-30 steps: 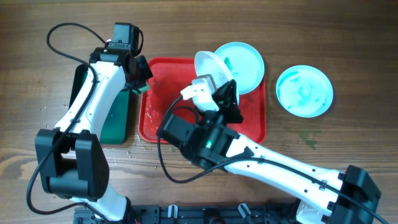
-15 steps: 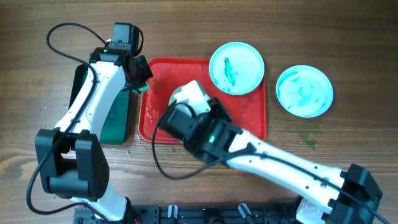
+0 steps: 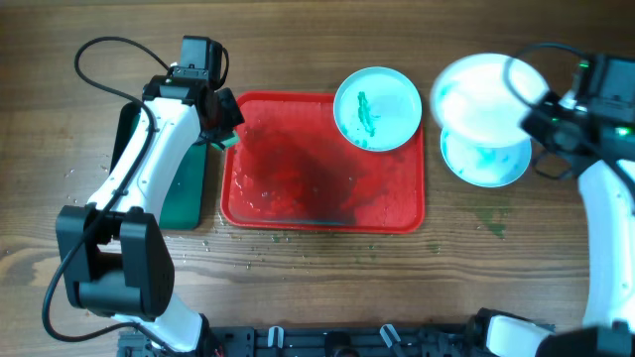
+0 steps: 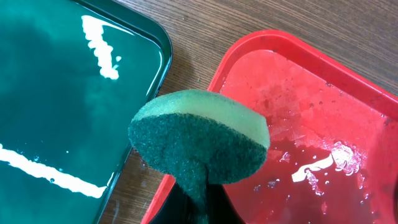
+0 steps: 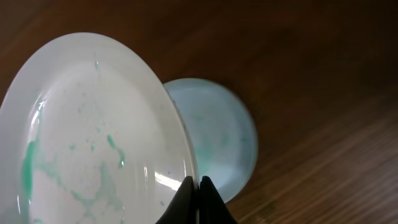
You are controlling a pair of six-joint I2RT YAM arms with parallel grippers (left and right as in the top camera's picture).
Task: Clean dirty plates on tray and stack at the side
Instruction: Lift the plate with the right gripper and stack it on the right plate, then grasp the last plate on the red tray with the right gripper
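Both arms wear smooth white shells with black joints. A thin black cable (image 3: 96, 43) loops off the left arm (image 3: 149, 149). The right arm (image 3: 603, 228) shows perhaps a small green light; the right gripper (image 5: 198, 182) is black.

The left arm (image 3: 149, 159) extends from the near edge up the left side, wrist bent rightward. The left gripper (image 3: 220, 117) has its jaws pinched on a sponge (image 4: 199, 134). The right arm (image 3: 605, 228) runs along the right edge, and the right gripper (image 3: 544, 111) points left, jaws clamped on a tilted plate (image 3: 486, 89) at its rim.
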